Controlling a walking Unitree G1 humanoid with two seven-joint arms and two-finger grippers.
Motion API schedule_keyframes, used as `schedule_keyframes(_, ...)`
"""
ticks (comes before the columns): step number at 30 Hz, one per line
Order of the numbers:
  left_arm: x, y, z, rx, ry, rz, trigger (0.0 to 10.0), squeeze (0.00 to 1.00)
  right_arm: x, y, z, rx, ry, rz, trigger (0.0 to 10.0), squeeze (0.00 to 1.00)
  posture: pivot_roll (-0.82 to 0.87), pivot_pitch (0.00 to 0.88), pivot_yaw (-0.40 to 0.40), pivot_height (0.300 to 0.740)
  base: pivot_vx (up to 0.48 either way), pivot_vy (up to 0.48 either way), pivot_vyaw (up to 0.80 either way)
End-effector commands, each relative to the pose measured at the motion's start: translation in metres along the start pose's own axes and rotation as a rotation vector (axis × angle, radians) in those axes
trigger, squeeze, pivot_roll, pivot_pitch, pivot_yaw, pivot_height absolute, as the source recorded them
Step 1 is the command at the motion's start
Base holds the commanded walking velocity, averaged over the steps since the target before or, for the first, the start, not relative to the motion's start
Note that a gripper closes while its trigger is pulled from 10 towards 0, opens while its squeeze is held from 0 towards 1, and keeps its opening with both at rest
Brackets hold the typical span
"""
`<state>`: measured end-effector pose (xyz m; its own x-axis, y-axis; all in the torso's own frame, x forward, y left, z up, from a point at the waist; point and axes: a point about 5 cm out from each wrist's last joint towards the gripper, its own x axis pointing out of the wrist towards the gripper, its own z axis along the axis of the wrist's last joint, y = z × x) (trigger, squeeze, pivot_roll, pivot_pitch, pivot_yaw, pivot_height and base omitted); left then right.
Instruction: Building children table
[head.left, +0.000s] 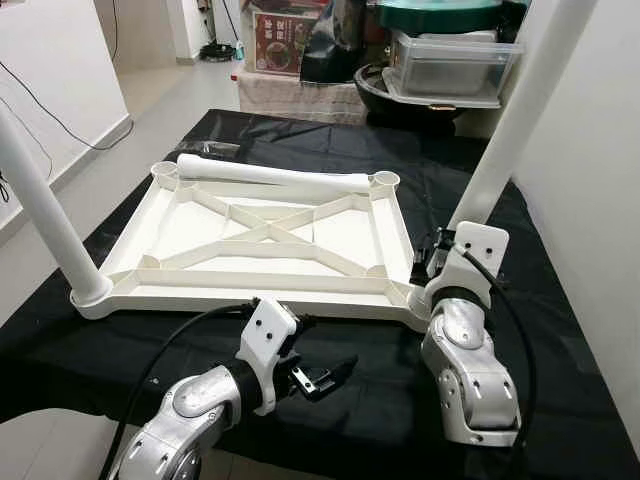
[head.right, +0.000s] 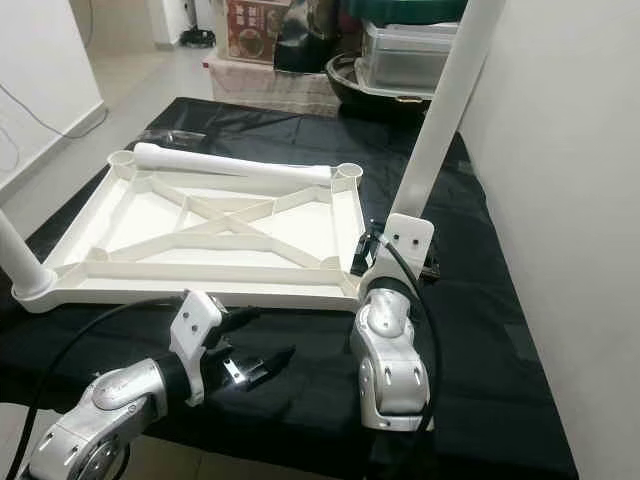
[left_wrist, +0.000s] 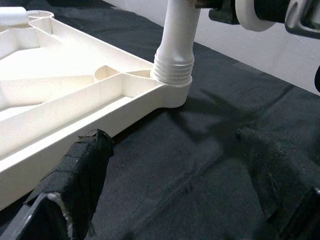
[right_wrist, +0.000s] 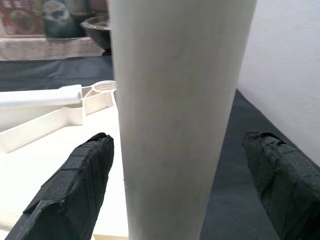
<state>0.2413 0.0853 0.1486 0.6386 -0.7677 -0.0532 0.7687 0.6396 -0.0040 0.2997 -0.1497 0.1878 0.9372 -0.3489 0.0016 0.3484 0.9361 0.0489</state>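
The white ribbed plastic tabletop (head.left: 270, 240) lies underside-up on the black cloth (head.left: 560, 300) so legs can go in, the right gripper (right_wrist: 175, 165) spread around its near-right white tube leg (head.left: 520, 110), the left gripper (left_wrist: 185, 165) released just in front.

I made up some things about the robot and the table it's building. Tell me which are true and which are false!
1. The white tabletop lies upside down on a black cloth. True.
2. All four legs are standing in their corners. False: two stand up; one loose leg lies across the far edge.
3. The right gripper has its fingers either side of a standing leg. True.
4. The left gripper is holding the loose leg. False: it is open above the cloth.
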Motion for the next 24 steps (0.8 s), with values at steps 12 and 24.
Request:
schedule_keyframes(12,0.002,0.003,-0.004,-0.003,0.005,0.009,10.0,0.0,-0.02,-0.016,-0.012,-0.009,0.052,0.156,10.0,0.0,0.08,0.008,-0.072,0.74,0.0,0.0,0.0)
schedule_keyframes(24,0.003,0.003,-0.003,-0.006,0.0,0.007,10.0,0.0,-0.048,-0.049,-0.033,-0.124,0.085,0.446,10.0,0.0,0.07,0.019,-0.066,0.74,0.0,0.0,0.0)
